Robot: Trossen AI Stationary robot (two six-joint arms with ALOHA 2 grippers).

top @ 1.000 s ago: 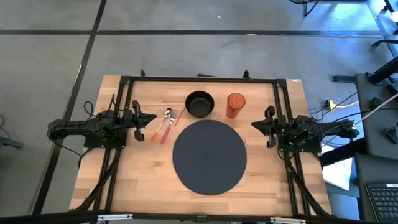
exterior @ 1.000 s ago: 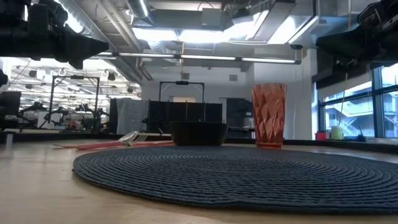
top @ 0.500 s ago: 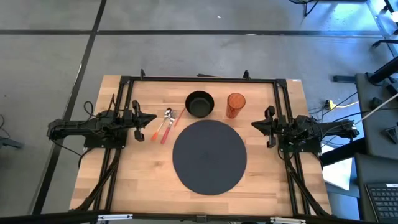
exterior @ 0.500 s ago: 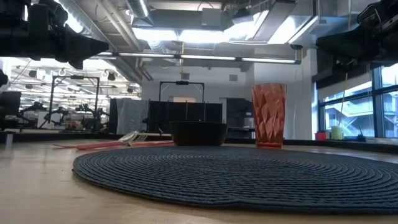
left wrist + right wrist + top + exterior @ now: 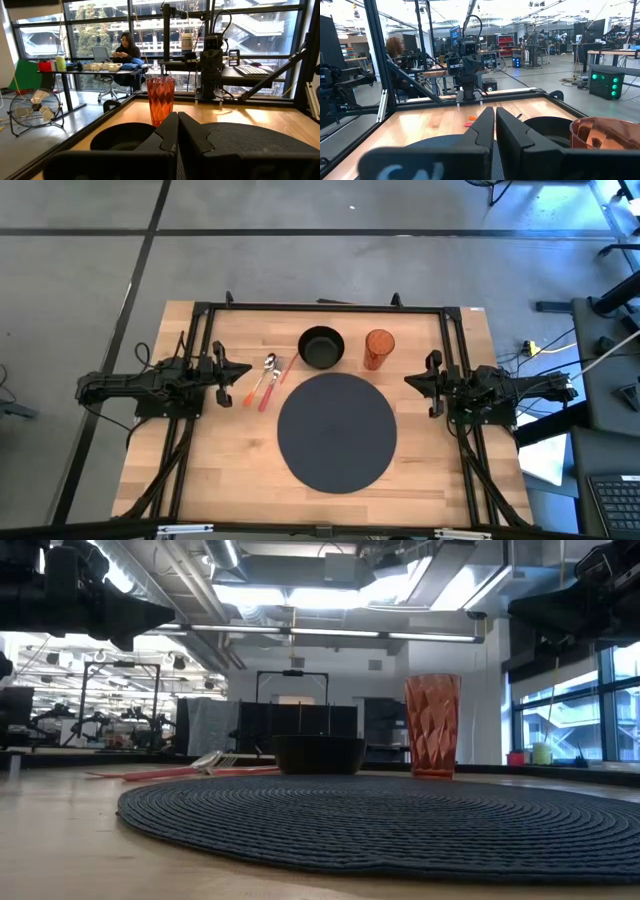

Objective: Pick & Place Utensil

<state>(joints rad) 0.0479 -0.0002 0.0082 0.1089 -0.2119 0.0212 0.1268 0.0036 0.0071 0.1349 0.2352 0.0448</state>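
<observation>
Orange-handled utensils, a spoon point(image 5: 268, 366) and a fork point(image 5: 272, 385) among them, lie flat on the wooden table left of the black bowl point(image 5: 321, 346). In the low view their metal ends point(image 5: 208, 759) show left of the bowl point(image 5: 319, 753). A round dark placemat point(image 5: 336, 430) covers the table's middle. My left gripper point(image 5: 247, 372) is shut, raised at the table's left side, its fingertips close to the utensils as seen from above. My right gripper point(image 5: 408, 381) is shut at the right side. Both are shut on nothing.
An orange faceted cup point(image 5: 378, 348) stands right of the bowl, at the far side. A black frame point(image 5: 320, 307) runs round the table's edges. A person point(image 5: 125, 50) sits at a desk beyond the table.
</observation>
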